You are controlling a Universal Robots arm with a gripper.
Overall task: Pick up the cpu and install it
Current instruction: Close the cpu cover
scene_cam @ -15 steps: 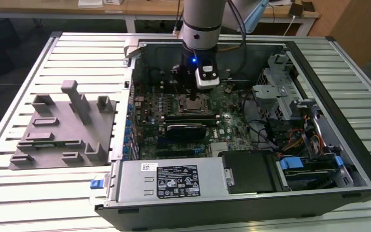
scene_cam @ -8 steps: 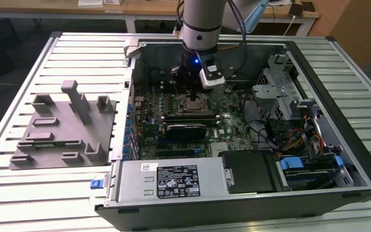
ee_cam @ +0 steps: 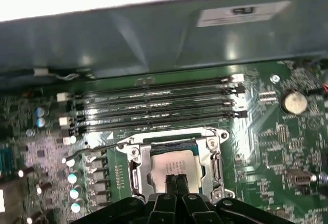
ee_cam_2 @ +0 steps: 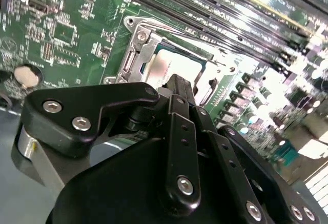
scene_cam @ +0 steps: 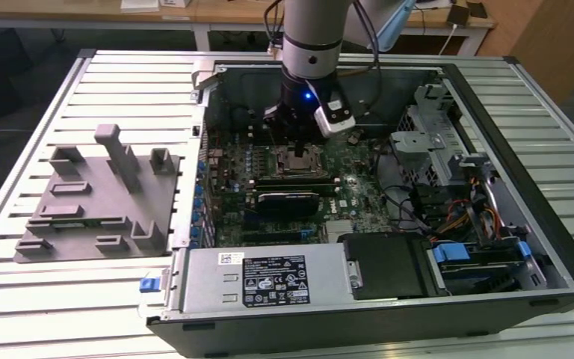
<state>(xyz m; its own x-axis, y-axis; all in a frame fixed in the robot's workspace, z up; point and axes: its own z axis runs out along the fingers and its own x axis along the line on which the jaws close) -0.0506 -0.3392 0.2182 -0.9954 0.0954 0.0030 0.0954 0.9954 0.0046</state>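
The cpu (ee_cam: 171, 161) lies flat inside the metal socket frame (ee_cam: 134, 167) on the green motherboard, its pale silvery top facing up. The second wrist view shows the cpu (ee_cam_2: 171, 66) within the same frame (ee_cam_2: 134, 49). My gripper (ee_cam: 177, 182) hangs directly over it, its two black fingers pressed together, their tips at or just above the chip's near edge. In the second wrist view the gripper (ee_cam_2: 179, 83) hides part of the chip. In the exterior view the gripper (scene_cam: 292, 146) reaches down into the open computer case above the socket (scene_cam: 295, 159).
Several memory slots (ee_cam: 154, 106) run beside the socket, and a coin battery (ee_cam: 293, 101) sits further off. The case wall (ee_cam: 154, 34) rises behind the slots. A power supply (scene_cam: 267, 277), drive cage (scene_cam: 436, 142) and cables crowd the case. A grey fixture block (scene_cam: 98, 194) lies outside it.
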